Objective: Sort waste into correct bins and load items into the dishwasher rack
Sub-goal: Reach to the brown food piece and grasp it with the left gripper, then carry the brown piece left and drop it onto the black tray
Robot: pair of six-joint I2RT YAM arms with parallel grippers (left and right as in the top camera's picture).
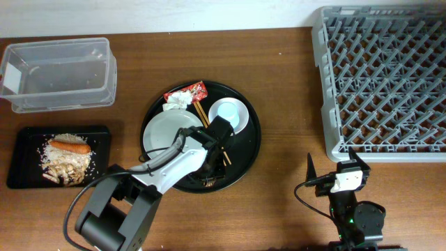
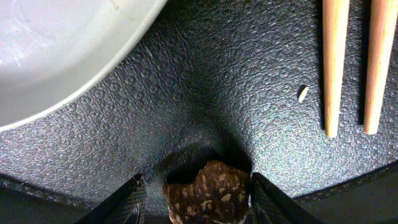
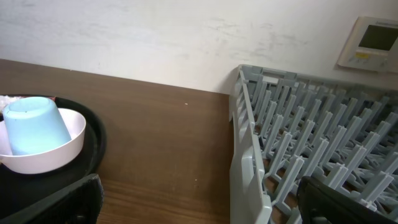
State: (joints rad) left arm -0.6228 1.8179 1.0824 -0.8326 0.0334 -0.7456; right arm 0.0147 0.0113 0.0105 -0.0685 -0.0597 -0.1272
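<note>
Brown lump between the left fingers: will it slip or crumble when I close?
The brown lump looks rough and mottled, so it probably will not slip. Its uneven, flecked surface suggests it might crumble under a hard squeeze. Small, so likely light; the pebbled round black tray should keep it from skidding.

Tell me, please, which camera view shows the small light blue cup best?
The right wrist view: the light blue cup appears from the side, sitting in a white bowl. The overhead view shows the cup only from above, pale and hard to separate from the bowl. The left wrist view misses it.
</note>
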